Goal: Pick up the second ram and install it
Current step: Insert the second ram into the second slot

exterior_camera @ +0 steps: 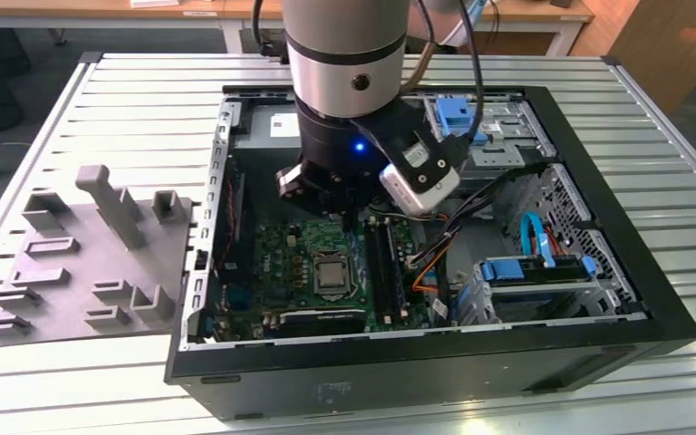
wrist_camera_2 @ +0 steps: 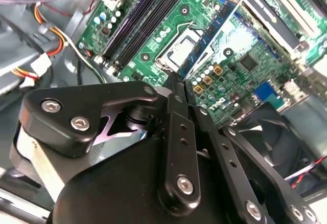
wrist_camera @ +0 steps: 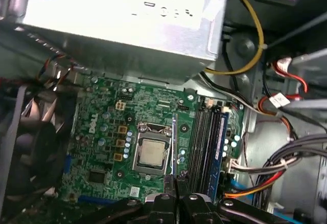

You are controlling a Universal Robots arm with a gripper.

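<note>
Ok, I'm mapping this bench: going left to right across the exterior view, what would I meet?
Grey moulded plastic fixture tray → silver square processor in its socket → long black memory slots → blue-clipped metal drive cage. The gripper, shut on a thin green RAM stick, overlaps the middle, so it is left out.

A black computer case point(exterior_camera: 445, 367) lies open on a grey metal table point(exterior_camera: 119, 100). On the exterior view's left, just beside the case, sits a grey plastic tray point(exterior_camera: 82, 272) with blocks sticking up. A wooden desk point(exterior_camera: 82, 7) runs along the top edge. Inside the case, a blue cable point(exterior_camera: 533, 237) curls on the exterior view's right. The first wrist view shows a shiny square chip point(wrist_camera: 152, 152), a big silver box point(wrist_camera: 127, 14), a dark fan point(wrist_camera: 23, 142) and red, yellow and black wires point(wrist_camera: 255, 185).
</note>
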